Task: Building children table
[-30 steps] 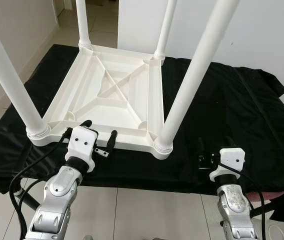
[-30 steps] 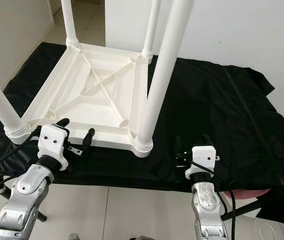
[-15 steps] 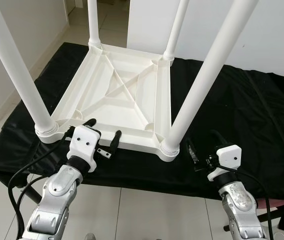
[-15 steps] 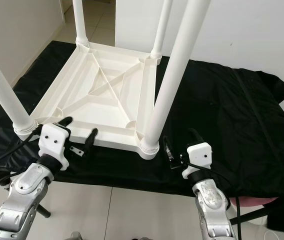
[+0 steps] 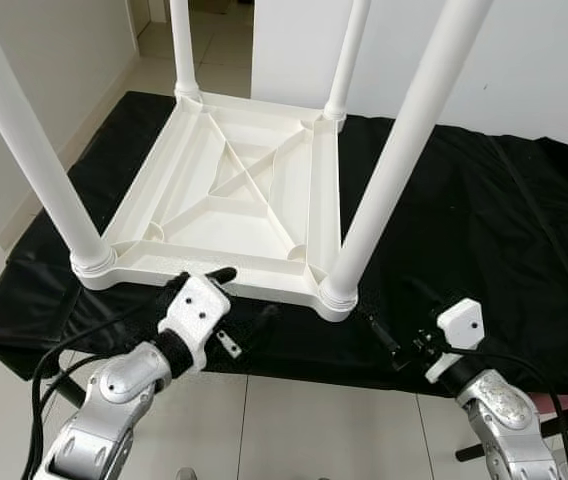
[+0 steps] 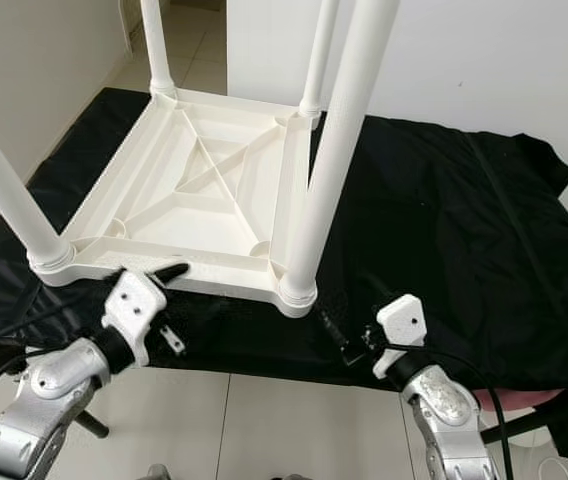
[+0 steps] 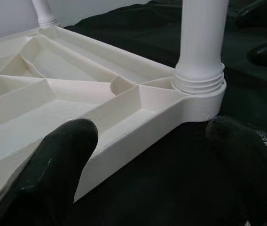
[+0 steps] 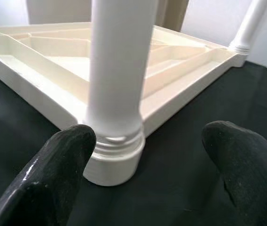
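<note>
Left eye view: ribbed white plastic table (image 5: 234, 200) inverted on black cloth (image 5: 484, 230), both grippers' fingers apart.

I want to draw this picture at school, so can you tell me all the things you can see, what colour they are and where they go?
Table top: one, white, lying upside down on the cloth, ribbed underside facing up.
Table legs: four, white, one standing up from each corner of the table top.
Cloth: one, black, crinkly, spread under the table top.
Floor: pale tiles, below the near edge of the cloth.
Walls: white, behind the cloth and along the left side.
Left gripper: one, black fingers spread open, at the near edge of the table top.
Right gripper: one, black fingers open, beside the near right table leg.
</note>
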Robot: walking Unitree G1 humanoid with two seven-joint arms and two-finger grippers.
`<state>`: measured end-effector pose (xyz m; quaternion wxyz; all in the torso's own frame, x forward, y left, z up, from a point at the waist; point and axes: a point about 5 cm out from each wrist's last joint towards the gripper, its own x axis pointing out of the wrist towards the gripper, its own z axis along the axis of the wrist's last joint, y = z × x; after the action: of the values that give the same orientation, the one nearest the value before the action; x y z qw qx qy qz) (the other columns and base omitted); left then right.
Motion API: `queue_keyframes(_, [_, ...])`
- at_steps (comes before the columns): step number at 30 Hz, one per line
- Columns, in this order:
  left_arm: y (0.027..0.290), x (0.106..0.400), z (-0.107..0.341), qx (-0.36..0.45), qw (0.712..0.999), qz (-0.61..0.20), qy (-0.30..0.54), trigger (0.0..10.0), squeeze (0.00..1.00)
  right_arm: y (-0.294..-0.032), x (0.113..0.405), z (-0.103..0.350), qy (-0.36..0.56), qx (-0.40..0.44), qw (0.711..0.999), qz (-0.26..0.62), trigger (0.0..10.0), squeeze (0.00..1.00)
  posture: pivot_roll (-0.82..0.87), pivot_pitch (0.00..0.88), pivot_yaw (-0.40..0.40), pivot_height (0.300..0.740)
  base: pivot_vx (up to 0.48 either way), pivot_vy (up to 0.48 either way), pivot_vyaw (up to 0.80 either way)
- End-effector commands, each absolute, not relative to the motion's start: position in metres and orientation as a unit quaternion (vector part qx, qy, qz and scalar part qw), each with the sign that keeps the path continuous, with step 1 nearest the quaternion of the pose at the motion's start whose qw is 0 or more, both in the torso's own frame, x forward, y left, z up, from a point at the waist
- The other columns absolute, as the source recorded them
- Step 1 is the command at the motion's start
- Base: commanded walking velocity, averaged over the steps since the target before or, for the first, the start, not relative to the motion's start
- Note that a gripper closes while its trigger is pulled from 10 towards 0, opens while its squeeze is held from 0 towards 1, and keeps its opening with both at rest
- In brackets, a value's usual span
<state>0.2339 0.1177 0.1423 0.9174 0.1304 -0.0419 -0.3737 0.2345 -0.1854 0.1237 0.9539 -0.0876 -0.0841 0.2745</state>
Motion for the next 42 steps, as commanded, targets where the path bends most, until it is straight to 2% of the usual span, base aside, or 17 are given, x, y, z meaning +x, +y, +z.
queue_keyframes(1, [0.116, 0.231, 0.143, 0.136, 0.913, -0.383, -0.039, 10.0, 0.0, -0.183, 0.237, 0.127, -0.084, -0.068, 0.953, 0.283, 10.0, 0.0, 0.04, 0.056, -0.044, 0.74, 0.0, 0.0, 0.0])
queue_keyframes(9, [0.115, 0.236, 0.142, 0.152, 0.916, -0.369, -0.036, 10.0, 0.0, -0.162, 0.254, 0.139, -0.109, -0.022, 0.956, 0.272, 10.0, 0.0, 0.05, 0.053, -0.063, 0.74, 0.0, 0.0, 0.0])
queue_keyframes(13, [0.113, 0.238, 0.143, 0.146, 0.918, -0.366, -0.038, 10.0, 0.0, -0.142, 0.26, 0.151, -0.124, 0.041, 0.953, 0.272, 10.0, 0.0, 0.05, 0.049, -0.075, 0.74, 0.0, 0.0, 0.0])
queue_keyframes(23, [0.106, 0.239, 0.143, 0.141, 0.918, -0.368, -0.044, 10.0, 0.0, -0.12, 0.272, 0.165, -0.145, 0.057, 0.957, 0.244, 10.0, 0.0, 0.04, 0.035, -0.086, 0.74, 0.0, 0.0, 0.0])
queue_keyframes(25, [0.106, 0.239, 0.143, 0.141, 0.918, -0.368, -0.044, 10.0, 0.0, -0.12, 0.272, 0.165, -0.145, 0.057, 0.957, 0.244, 10.0, 0.0, 0.04, 0.035, -0.086, 0.74, 0.0, 0.0, 0.0])
queue_keyframes(27, [0.105, 0.242, 0.144, 0.142, 0.919, -0.366, -0.048, 10.0, 0.0, -0.124, 0.281, 0.172, -0.151, 0.044, 0.973, 0.171, 10.0, 0.0, 0.04, 0.028, -0.089, 0.74, 0.0, 0.0, 0.0])
queue_keyframes(28, [0.105, 0.242, 0.144, 0.142, 0.919, -0.366, -0.048, 10.0, 0.0, -0.124, 0.281, 0.172, -0.151, 0.044, 0.973, 0.171, 10.0, 0.0, 0.04, 0.028, -0.089, 0.74, 0.0, 0.0, 0.0])
queue_keyframes(31, [0.105, 0.244, 0.144, 0.143, 0.92, -0.363, -0.05, 10.0, 0.0, -0.139, 0.29, 0.177, -0.152, 0.035, 0.984, 0.083, 10.0, 0.0, 0.04, 0.024, -0.086, 0.74, 0.0, 0.0, 0.0])
queue_keyframes(36, [0.105, 0.244, 0.144, 0.143, 0.92, -0.363, -0.05, 10.0, 0.0, -0.149, 0.296, 0.177, -0.146, 0.022, 0.988, 0.043, 10.0, 0.0, 0.04, 0.021, -0.083, 0.74, 0.0, 0.0, 0.0])
queue_keyframes(42, [0.105, 0.245, 0.145, 0.144, 0.92, -0.362, -0.051, 10.0, 0.0, -0.146, 0.302, 0.176, -0.136, 0.013, 0.99, 0.033, 10.0, 0.0, 0.04, 0.024, -0.082, 0.74, 0.0, 0.0, 0.0])
